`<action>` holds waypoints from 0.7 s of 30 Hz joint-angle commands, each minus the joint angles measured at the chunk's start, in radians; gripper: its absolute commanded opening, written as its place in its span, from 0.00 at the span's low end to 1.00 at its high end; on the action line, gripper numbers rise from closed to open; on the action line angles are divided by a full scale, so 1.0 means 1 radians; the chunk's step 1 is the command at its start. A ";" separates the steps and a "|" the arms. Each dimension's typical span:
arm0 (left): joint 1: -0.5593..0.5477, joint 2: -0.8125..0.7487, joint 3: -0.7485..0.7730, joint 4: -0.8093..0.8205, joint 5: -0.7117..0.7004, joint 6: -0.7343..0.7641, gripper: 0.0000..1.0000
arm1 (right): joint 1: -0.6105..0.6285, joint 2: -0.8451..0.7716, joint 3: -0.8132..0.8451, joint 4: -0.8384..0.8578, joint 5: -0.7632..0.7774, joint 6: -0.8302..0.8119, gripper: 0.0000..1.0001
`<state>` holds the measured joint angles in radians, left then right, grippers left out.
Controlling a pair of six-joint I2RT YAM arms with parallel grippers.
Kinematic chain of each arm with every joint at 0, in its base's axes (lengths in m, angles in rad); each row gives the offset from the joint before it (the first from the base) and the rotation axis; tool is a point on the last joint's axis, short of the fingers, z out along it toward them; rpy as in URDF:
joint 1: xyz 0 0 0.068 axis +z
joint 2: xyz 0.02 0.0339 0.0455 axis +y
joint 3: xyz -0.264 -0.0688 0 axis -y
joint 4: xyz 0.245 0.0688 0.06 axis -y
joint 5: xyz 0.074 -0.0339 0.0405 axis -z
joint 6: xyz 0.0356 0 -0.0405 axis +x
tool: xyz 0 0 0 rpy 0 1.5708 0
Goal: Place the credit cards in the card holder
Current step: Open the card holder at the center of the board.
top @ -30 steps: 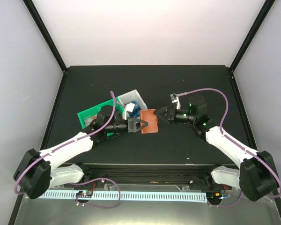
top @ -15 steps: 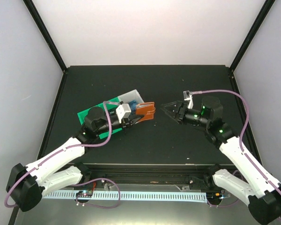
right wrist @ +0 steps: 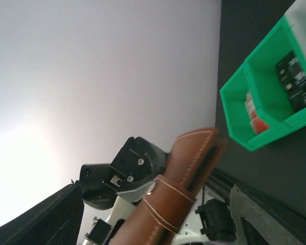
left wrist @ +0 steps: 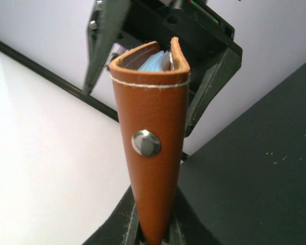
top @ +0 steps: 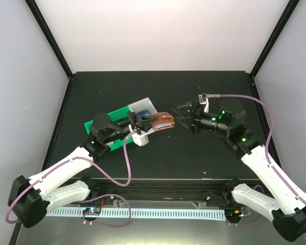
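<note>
The brown leather card holder (top: 162, 122) hangs above the table, folded, with its snap tab (left wrist: 146, 142) across it. My left gripper (top: 151, 125) is shut on its lower end (left wrist: 153, 224). A pale blue card edge (left wrist: 154, 60) shows inside its top. My right gripper (top: 182, 117) stands open just right of the holder, its fingers (left wrist: 103, 46) not touching it. In the right wrist view the card holder (right wrist: 186, 176) fills the lower middle, in front of the open right gripper (right wrist: 155, 214). Black credit cards (right wrist: 297, 76) and a red-and-white one (right wrist: 252, 109) lie in the tray.
A green-and-white three-compartment tray (top: 108, 121) sits on the black table behind my left arm; its green wall (right wrist: 255, 135) shows in the right wrist view. Black frame posts (top: 51, 41) stand at the table's back corners.
My right gripper has opened, let go of the card holder and drawn back to the right. My left arm has lifted and turned the holder, which is now folded.
</note>
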<state>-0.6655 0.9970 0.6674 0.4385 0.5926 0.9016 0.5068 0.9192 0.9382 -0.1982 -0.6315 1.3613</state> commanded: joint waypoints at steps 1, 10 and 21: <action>-0.020 -0.002 0.056 0.040 0.019 0.218 0.01 | 0.076 0.043 0.066 -0.051 -0.009 0.007 0.77; -0.032 -0.006 0.030 0.074 -0.021 0.263 0.02 | 0.163 0.104 0.028 -0.006 -0.028 0.022 0.49; -0.034 -0.028 0.002 0.033 -0.134 -0.093 0.99 | 0.161 0.099 0.049 0.128 0.074 -0.169 0.13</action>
<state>-0.6918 1.0103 0.6559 0.5125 0.5106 1.0454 0.6636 1.0348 0.9615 -0.1314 -0.6262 1.3331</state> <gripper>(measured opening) 0.901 0.160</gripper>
